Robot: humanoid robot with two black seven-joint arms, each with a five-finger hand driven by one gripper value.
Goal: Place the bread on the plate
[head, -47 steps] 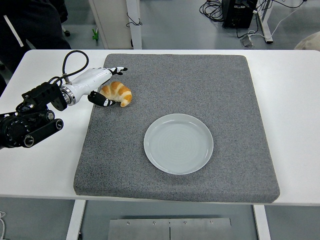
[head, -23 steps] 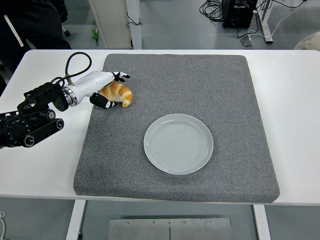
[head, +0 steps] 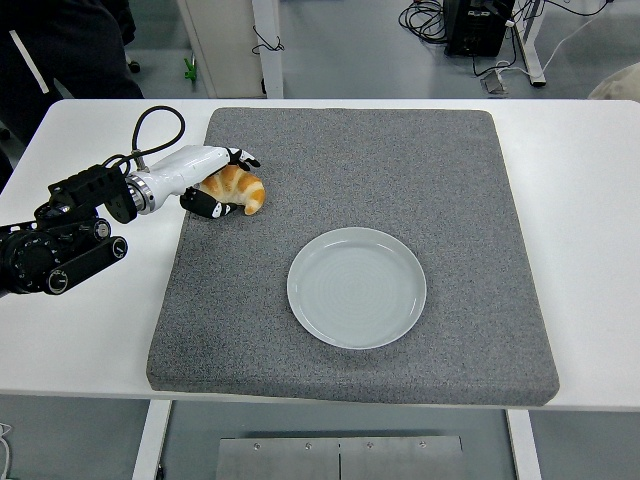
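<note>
A golden croissant (head: 241, 188) lies on the grey mat (head: 400, 180) near its left edge. My left hand (head: 222, 183), white with black fingertips, comes in from the left and is wrapped around the croissant's left side, fingers over its top and thumb below it. The croissant still rests on the mat. A round pale plate (head: 357, 287) sits empty in the middle of the mat, to the right of and nearer than the croissant. My right arm is out of view.
The mat covers most of the white table (head: 590, 200). My left forearm (head: 70, 235) lies over the table's left part. A person in dark clothes (head: 60, 40) stands at the top left. Cables and table legs show on the floor behind.
My left hand's fingers have come down from a spread pose and curled over the top of the croissant. The croissant and plate have barely moved.
</note>
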